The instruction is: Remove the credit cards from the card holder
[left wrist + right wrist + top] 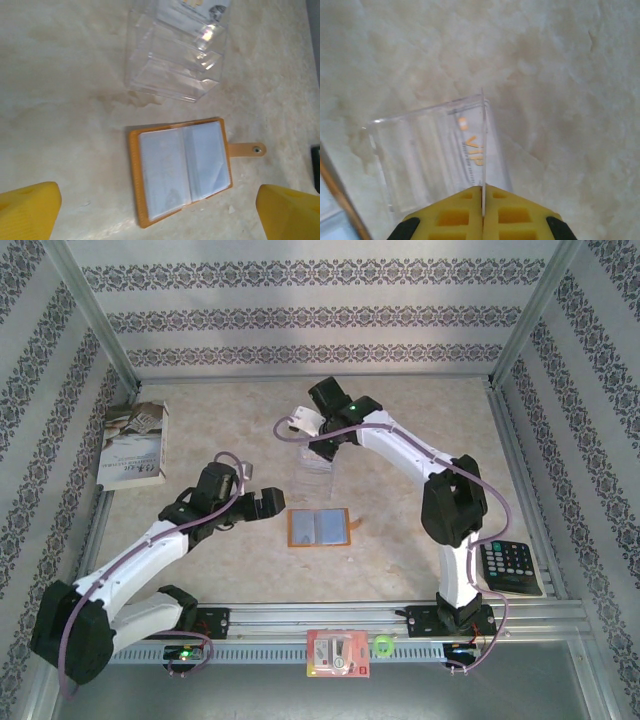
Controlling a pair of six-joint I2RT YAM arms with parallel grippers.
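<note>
Carrying the tray and card holder: bench (407, 414). Clear tray (175, 60) is standing just beyond the card holder (318, 528); a nudge risks tipping it. Card holder is lying open and unpinned, so probing its pockets risks dragging it. Left gripper (258, 488) is hovering beside it, jaws wide apart. Right gripper (482, 195) is pinching a credit card (482, 150) edge-on at the tray; the thin card risks slipping askew.

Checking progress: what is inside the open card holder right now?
The card holder lies open, showing two pale blue-grey pockets. They are cloudy, so whether anything is tucked inside them cannot be told.
</note>
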